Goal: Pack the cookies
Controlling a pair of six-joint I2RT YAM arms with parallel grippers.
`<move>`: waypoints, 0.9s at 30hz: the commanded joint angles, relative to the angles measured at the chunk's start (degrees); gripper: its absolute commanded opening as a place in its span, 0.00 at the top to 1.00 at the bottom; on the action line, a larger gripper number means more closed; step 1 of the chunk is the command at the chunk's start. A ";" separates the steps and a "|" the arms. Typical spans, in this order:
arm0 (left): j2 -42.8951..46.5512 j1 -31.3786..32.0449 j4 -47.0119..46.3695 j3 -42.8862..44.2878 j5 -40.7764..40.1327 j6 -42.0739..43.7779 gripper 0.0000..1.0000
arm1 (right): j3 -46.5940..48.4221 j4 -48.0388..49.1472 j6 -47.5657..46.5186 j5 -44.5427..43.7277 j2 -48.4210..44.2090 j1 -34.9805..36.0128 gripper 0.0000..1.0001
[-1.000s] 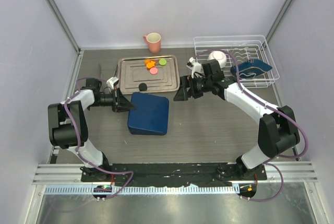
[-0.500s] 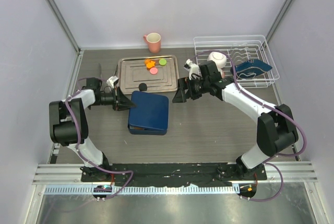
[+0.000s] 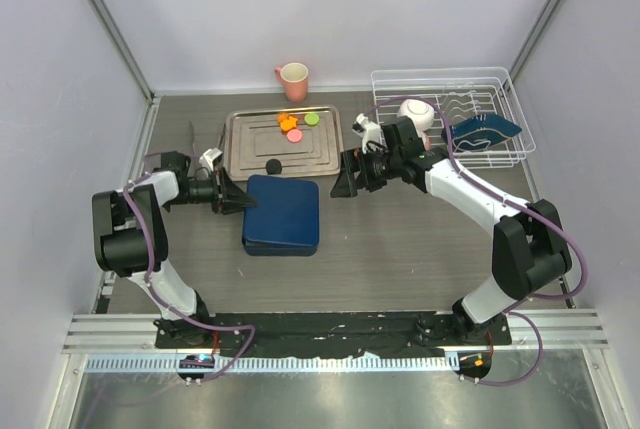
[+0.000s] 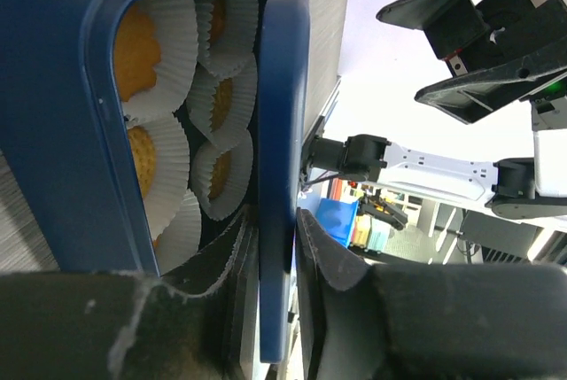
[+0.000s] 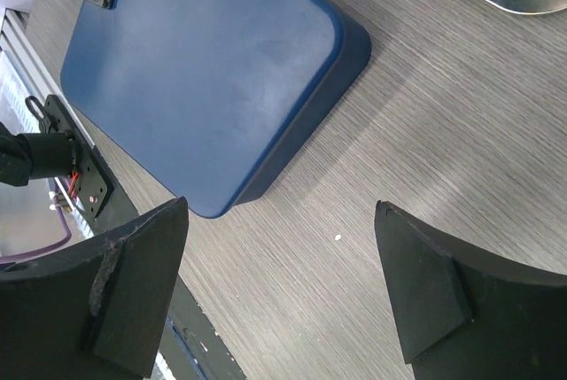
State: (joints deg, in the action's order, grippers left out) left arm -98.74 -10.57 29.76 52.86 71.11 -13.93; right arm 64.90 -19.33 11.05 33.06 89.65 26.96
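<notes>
The dark blue box (image 3: 282,214) lies in front of the metal tray (image 3: 240,139), its lid lowered almost flat. My left gripper (image 3: 238,199) is at the box's left side, its jaws shut on the lid's edge (image 4: 282,132). In the left wrist view the lid stands slightly ajar, and orange cookies (image 4: 137,43) sit inside in white paper cups. On the tray lie loose cookies: orange (image 3: 287,121), pink (image 3: 294,135), green (image 3: 312,119) and black (image 3: 272,166). My right gripper (image 3: 345,181) hovers open just right of the box (image 5: 204,70), holding nothing.
A pink mug (image 3: 293,79) stands behind the tray. A white wire dish rack (image 3: 500,84) at the back right holds a white round vessel (image 3: 418,112) and a dark blue item (image 3: 483,131). Grey walls close in the table on three sides.
The box lid has come down from a raised tilt to almost flat, with my left gripper still on its edge. The right gripper has shifted slightly left.
</notes>
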 commanded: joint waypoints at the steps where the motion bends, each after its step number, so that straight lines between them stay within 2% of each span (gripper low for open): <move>1: -0.93 -0.77 4.33 2.51 0.70 4.43 0.72 | -0.39 1.49 -0.85 -0.19 -2.02 0.37 0.09; 8: -1.72 -0.86 6.36 3.48 -1.32 6.11 0.66 | -0.74 1.49 -0.77 0.16 -2.37 0.29 0.09; 18: -2.42 -1.30 11.98 5.50 -3.96 10.50 0.66 | -1.18 1.93 -0.41 0.08 -2.02 0.72 0.08; 27: -2.95 -2.09 13.31 6.47 -6.24 12.26 0.66 | -1.54 2.28 -0.50 -0.98 0.52 3.45 0.08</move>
State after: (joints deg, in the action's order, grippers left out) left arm -101.49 -11.79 41.21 57.30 65.60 -3.77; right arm 63.40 -19.27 11.05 32.82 89.65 29.15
